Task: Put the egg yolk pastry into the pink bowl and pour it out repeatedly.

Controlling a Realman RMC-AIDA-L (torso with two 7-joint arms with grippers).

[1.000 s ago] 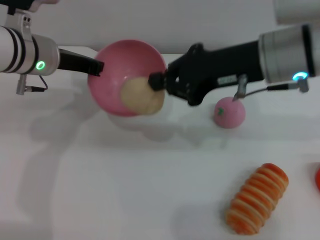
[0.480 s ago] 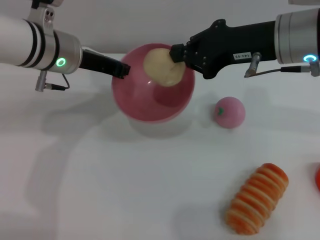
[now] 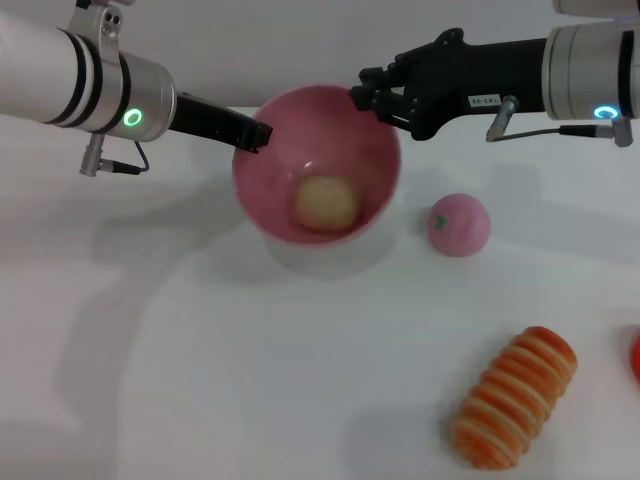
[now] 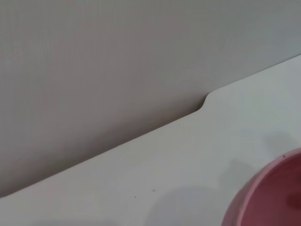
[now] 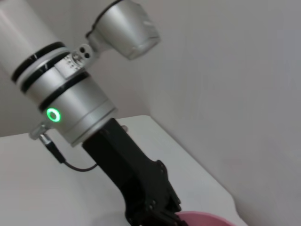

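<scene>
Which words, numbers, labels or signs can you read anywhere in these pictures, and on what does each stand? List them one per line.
White label on the right arm, just behind the right claw: dark print, too small to read.
Green mark on the small pink ball: a shape, not lettering.
Pink bowl, egg yolk pastry, striped roll, left claw: no text visible.
</scene>
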